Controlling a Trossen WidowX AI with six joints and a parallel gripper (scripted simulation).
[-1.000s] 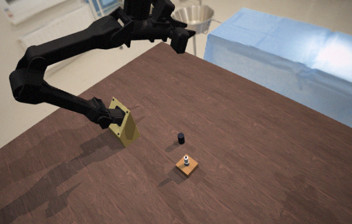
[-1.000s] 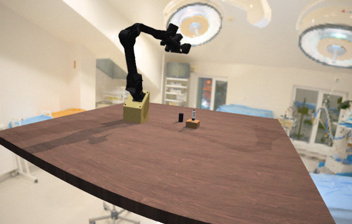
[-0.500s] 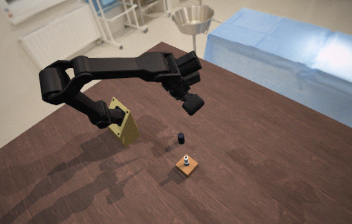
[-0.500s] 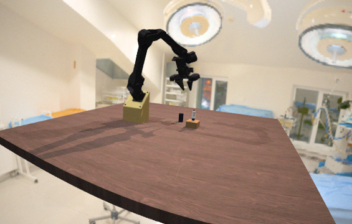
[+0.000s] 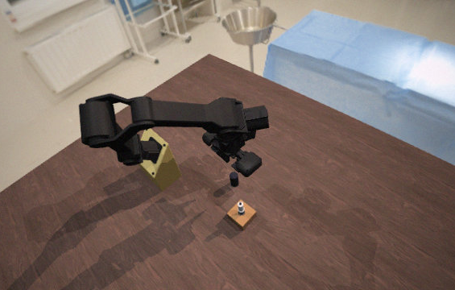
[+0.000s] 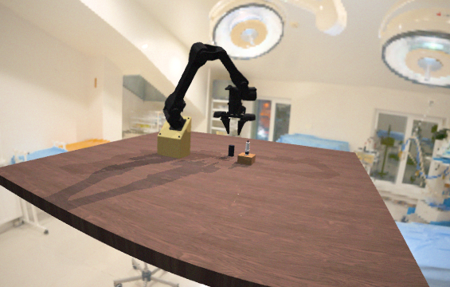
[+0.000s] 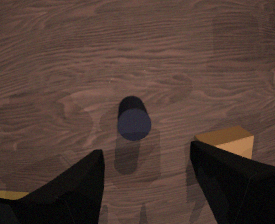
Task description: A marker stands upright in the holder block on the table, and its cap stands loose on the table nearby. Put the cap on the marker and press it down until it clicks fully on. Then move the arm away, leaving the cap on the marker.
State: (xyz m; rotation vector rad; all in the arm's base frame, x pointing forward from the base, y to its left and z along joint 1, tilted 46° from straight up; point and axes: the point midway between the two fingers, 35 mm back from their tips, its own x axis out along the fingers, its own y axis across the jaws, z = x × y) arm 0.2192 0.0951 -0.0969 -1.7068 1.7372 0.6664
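Cap (image 5: 233, 179) — a short dark cylinder standing upright on the table (image 6: 248, 207), directly below the gripper (image 6: 233, 128) and, in the wrist view, centred just ahead of the gap between the two fingers. The gripper hangs above it, pointing downward, jaws partly apart and holding nothing; a clear gap of air separates fingertips from cap in the exterior view. The marker (image 5: 241, 208) stands upright in the holder block (image 5: 242, 217), near the cap and off to one side of the gripper; a corner of the block shows beside one finger in the wrist view. The cap is not yet on the marker.

Risks from this position, as judgements: the jaw gap looks only moderately wider than the cap, so a descent slightly off-centre could land a fingertip on the cap's rim and topple it — the cap is loose and light. A grip taken too low may leave little skirt free to seat over the marker tip; a tilted grip could jam the cap or lever the marker in its block.
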